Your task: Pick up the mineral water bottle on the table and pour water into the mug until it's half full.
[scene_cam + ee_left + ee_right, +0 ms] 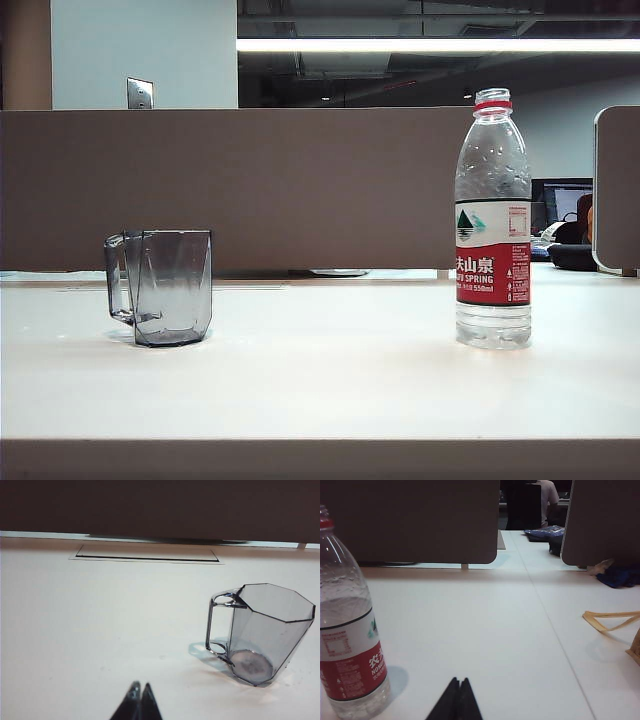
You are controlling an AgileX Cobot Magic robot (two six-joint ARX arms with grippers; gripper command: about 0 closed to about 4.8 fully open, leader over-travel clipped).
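Off-white table (320,380), matte, bare front edge nearest. Brown partition (250,185) behind; ceiling striplight (440,45). Mineral water bottle (493,220) upright, right side, uncapped. Mug (165,287) left, well apart. Left gripper (140,686) near mug, jaws together, holding nothing. Right gripper (459,681) beside bottle, likewise.

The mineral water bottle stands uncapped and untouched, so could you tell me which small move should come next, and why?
Probably open the right hand and ease it toward the mineral water bottle: its fingers are shut, well short of the bottle. The left hand, also shut, waits near the empty mug.
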